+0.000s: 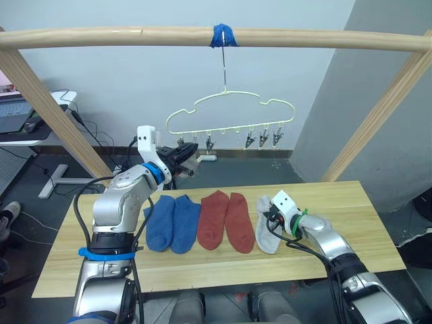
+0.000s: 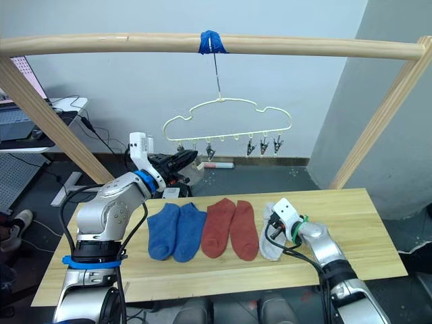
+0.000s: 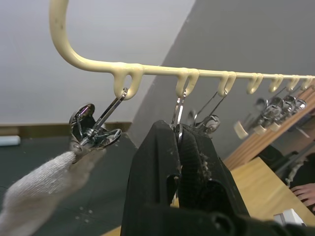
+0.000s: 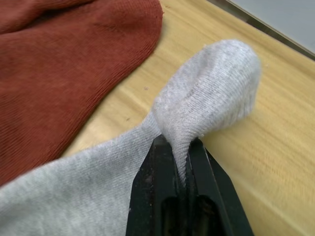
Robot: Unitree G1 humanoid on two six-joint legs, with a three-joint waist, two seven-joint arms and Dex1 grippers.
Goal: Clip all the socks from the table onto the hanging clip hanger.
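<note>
A pale wooden plank tabletop (image 1: 351, 223) carries a row of socks. Two blue socks (image 1: 172, 223) lie at its left, two brick red socks (image 1: 227, 220) beside them, and a light grey sock (image 1: 266, 231) at the right.

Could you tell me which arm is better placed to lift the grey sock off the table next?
The right. Its pincer is already shut on the grey sock lying on the table, while the left pincer is up at the clip hanger, closed on its second clip.
</note>
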